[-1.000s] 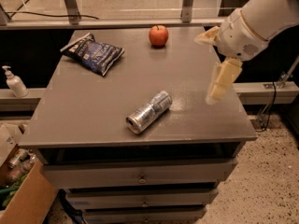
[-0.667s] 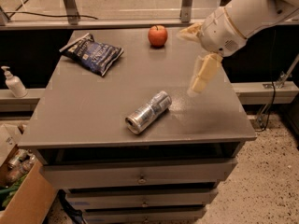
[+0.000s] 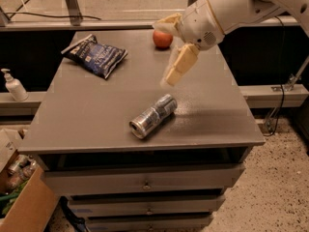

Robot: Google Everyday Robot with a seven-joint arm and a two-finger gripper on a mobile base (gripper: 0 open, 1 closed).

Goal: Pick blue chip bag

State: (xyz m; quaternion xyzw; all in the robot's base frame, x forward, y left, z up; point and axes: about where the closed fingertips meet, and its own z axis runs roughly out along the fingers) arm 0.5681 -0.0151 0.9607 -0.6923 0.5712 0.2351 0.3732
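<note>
Navy blue chip bag (image 3: 94,56) far left on table (image 3: 96,122); claw (image 3: 163,53) wide open, empty, aloft beside apple (image 3: 162,38).

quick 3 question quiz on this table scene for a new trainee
1. True or false: the gripper, hovering over the table between the apple and the can, holds the chip bag.
2. The can is: A upright, B lying on its side, C on top of the chip bag.
3. Fill in: in the picture, the chip bag lies at the table's far ____ corner.
Key: 1 false; 2 B; 3 left.
</note>
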